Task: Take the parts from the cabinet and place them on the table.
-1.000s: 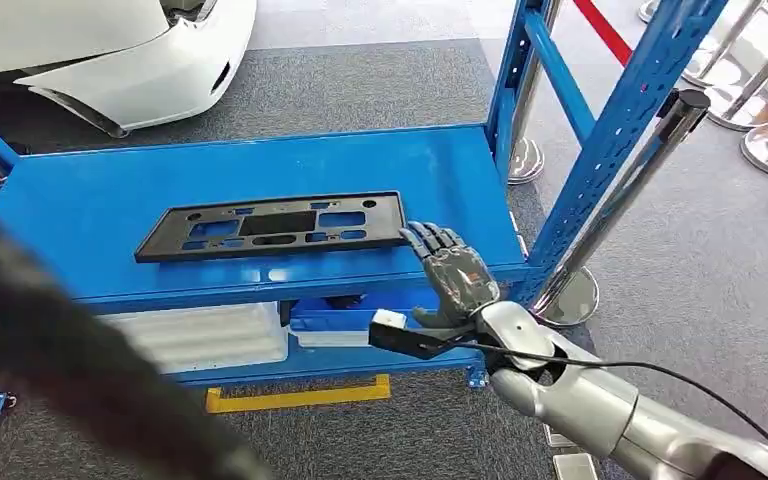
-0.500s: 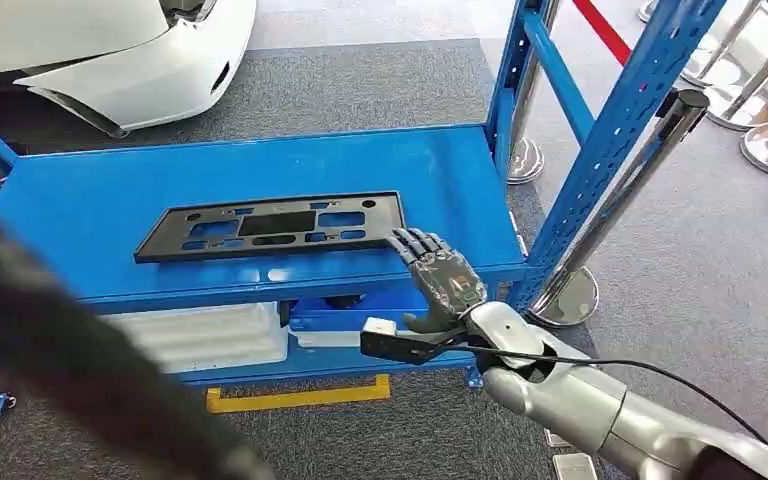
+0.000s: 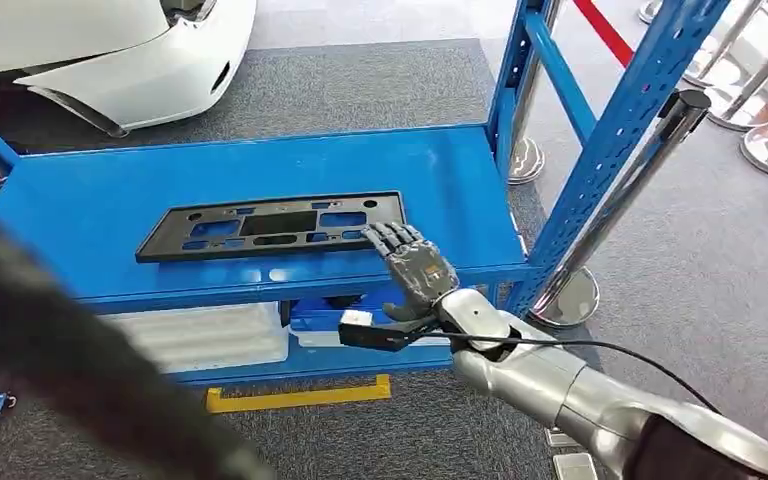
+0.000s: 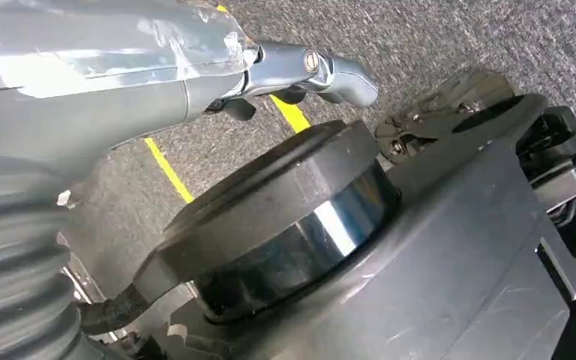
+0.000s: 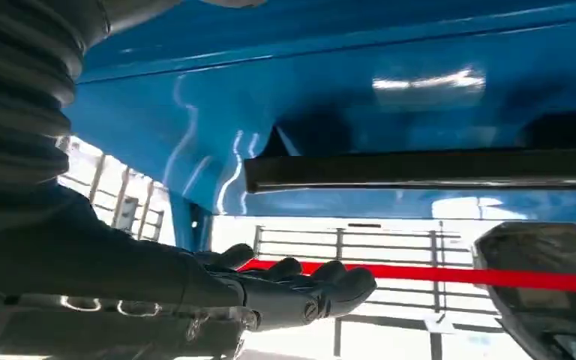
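Note:
A flat black plastic panel point(image 3: 270, 226) with several cut-outs lies on the blue shelf point(image 3: 100, 205) of the cabinet. My right hand point(image 3: 412, 268) hovers at the shelf's front edge, fingers stretched flat and apart, its fingertips at the panel's near right corner. It holds nothing. In the right wrist view the panel's dark edge point(image 5: 427, 171) runs along the blue shelf, with my right hand's fingers point(image 5: 300, 289) extended level with it. My left hand point(image 4: 311, 71) hangs over grey carpet with nothing in it.
Blue uprights point(image 3: 620, 120) frame the cabinet's right side. Chrome barrier posts point(image 3: 615, 210) with a red belt point(image 3: 600, 28) stand to the right. A white car bumper point(image 3: 130, 55) sits behind. White trays point(image 3: 200, 335) lie on the lower shelf. A dark blurred shape point(image 3: 70, 370) covers the lower left.
My right hand has slid left along the shelf's front edge, from right of the panel to its near right corner. The panel has not moved.

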Controlling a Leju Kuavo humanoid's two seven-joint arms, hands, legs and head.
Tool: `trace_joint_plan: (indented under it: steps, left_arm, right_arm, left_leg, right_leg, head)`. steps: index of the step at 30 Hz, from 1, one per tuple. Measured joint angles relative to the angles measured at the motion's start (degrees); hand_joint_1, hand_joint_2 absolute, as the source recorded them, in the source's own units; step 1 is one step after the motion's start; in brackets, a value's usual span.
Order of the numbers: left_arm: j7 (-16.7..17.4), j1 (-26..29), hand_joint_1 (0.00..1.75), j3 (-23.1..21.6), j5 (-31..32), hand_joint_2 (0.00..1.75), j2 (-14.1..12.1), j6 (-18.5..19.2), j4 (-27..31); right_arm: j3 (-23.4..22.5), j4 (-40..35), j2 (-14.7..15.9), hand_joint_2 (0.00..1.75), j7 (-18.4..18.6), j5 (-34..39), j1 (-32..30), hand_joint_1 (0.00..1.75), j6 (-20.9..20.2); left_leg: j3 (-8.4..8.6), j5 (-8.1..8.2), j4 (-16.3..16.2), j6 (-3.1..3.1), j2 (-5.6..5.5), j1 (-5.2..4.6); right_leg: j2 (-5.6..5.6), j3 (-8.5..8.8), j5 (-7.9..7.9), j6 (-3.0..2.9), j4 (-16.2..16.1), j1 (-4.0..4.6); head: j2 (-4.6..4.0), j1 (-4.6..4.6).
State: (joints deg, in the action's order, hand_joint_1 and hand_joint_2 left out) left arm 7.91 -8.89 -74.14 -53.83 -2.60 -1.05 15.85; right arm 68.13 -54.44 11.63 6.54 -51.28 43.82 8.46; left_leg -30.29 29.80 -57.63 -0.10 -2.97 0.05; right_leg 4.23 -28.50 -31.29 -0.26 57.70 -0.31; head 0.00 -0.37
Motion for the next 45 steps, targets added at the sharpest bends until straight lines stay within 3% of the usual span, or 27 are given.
trace_joint_plan:
  steps: [3, 4, 16, 28, 40, 45]
  left_arm:
    - [-0.29, 0.00, 0.00, 0.00, -0.04, 1.75, 0.33, -0.09, 0.00]
    - [-0.68, 0.02, 0.00, 0.00, -0.04, 0.00, 0.46, -0.26, 0.00]
    - [-1.70, 1.39, 0.00, -0.09, 0.41, 0.00, 1.27, -0.46, -0.02]
    - [-1.68, 1.48, 0.00, -0.42, 1.84, 0.00, 1.27, 0.61, -0.11]
    - [-2.30, 1.47, 0.00, -0.61, 2.56, 0.00, 1.27, 0.74, -0.13]
    - [-2.30, 1.39, 0.00, -0.63, 3.10, 0.00, 1.27, 1.11, -0.15]
  right_arm:
    - [0.20, 2.01, 0.00, 1.75, 1.07, -0.33, 0.82, 0.00, -0.11]
    - [0.28, 2.58, 0.00, 1.75, 1.42, -0.33, 1.08, 0.00, -0.20]
    - [0.46, 8.72, 1.71, 1.75, 4.79, -0.46, 3.70, 0.00, -2.62]
    - [0.37, 10.20, 3.78, 1.75, 6.10, -2.05, 4.04, 0.00, -2.16]
    - [-0.18, 10.20, 3.34, 1.75, 5.70, -3.67, 4.05, 0.00, -1.35]
    - [-0.20, 10.25, 1.64, 1.75, 5.11, -4.35, 4.58, 0.00, -0.44]
  left_leg:
    - [0.01, 0.00, -0.01, 0.00, 0.00, -0.01]
    - [0.01, 0.00, -0.02, 0.00, 0.00, -0.01]
    - [0.01, 0.00, -0.09, 0.01, 0.02, 0.00]
    - [0.00, 0.00, -0.10, 0.01, 0.03, 0.00]
    - [-0.01, 0.00, -0.10, 0.01, 0.03, 0.00]
    - [-0.01, 0.00, -0.10, 0.01, 0.03, 0.00]
  right_leg:
    - [0.01, -0.01, 0.00, 0.00, 0.00, -0.06]
    - [0.01, 0.00, 0.00, 0.00, -0.01, -0.07]
    - [0.03, -0.04, 0.01, 0.01, -0.01, -0.06]
    - [0.05, -0.04, 0.01, 0.01, -0.01, -0.04]
    - [0.04, -0.01, 0.01, 0.01, 0.00, -0.04]
    - [0.04, -0.01, 0.01, 0.01, 0.01, -0.04]
  head:
    - [0.00, 0.02]
    - [0.00, 0.00]
    - [0.00, 0.02]
    - [0.00, 0.04]
    - [0.00, 0.07]
    - [0.00, 0.07]
